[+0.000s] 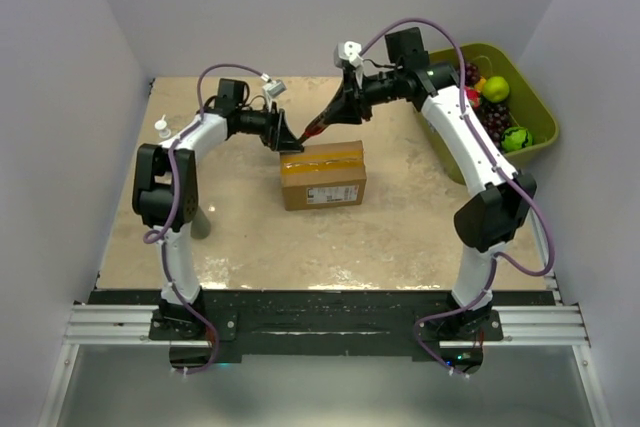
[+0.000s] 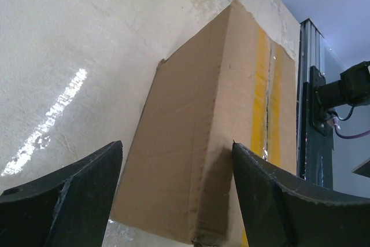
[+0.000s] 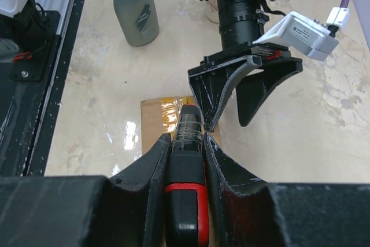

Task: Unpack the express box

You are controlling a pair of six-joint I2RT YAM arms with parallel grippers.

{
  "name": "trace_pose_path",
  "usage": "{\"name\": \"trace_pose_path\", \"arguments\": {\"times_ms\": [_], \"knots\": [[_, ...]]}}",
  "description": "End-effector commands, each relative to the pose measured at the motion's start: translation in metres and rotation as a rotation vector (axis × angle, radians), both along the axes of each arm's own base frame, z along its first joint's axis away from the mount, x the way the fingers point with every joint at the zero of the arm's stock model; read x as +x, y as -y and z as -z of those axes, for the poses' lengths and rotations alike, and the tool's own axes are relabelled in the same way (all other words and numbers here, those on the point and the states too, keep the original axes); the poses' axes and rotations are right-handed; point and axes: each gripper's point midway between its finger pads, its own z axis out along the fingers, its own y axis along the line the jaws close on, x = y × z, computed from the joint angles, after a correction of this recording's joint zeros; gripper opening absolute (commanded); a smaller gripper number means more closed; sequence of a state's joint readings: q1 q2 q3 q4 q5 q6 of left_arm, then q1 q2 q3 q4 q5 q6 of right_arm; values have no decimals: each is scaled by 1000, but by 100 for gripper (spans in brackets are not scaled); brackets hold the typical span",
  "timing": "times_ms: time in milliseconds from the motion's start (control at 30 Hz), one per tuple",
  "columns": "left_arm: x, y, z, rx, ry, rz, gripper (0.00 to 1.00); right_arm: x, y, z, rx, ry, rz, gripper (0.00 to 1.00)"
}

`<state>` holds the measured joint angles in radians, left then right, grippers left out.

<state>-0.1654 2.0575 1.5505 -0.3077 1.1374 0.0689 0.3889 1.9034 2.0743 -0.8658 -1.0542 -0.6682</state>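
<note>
The express box (image 1: 322, 174) lies mid-table, with yellow tape along its top and a white label on its near side. My left gripper (image 1: 288, 139) is open at the box's far left corner. In the left wrist view (image 2: 176, 160) its fingers (image 2: 69, 201) stand on either side of that corner of the box (image 2: 196, 143) and hold nothing. My right gripper (image 1: 335, 112) is shut on a black-and-red cutter (image 1: 318, 128). In the right wrist view (image 3: 188, 140) the cutter (image 3: 188, 166) points at the taped top of the box (image 3: 159, 120), right beside the left gripper (image 3: 231, 93).
A green bin (image 1: 537, 105) with fruit stands at the far right. A grey-green bottle (image 3: 136, 13) stands near the left arm, also in the top view (image 1: 200, 221). A small white bottle (image 1: 162, 127) stands at the far left edge.
</note>
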Motion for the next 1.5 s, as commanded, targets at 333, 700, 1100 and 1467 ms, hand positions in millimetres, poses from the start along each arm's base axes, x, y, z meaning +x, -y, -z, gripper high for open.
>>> {"name": "trace_pose_path", "arguments": {"times_ms": [333, 700, 1100, 1467], "knots": [[11, -2, 13, 65, 27, -21, 79, -21, -19, 28, -95, 87, -116, 0], [8, 3, 11, 32, 5, -4, 78, -13, -34, 19, -34, 114, -61, 0], [5, 5, 11, 34, 2, 0, 78, -13, -40, 24, -35, 118, -76, 0], [6, 5, 12, 41, 3, -3, 78, -14, -38, 31, -71, 150, -89, 0]]}}
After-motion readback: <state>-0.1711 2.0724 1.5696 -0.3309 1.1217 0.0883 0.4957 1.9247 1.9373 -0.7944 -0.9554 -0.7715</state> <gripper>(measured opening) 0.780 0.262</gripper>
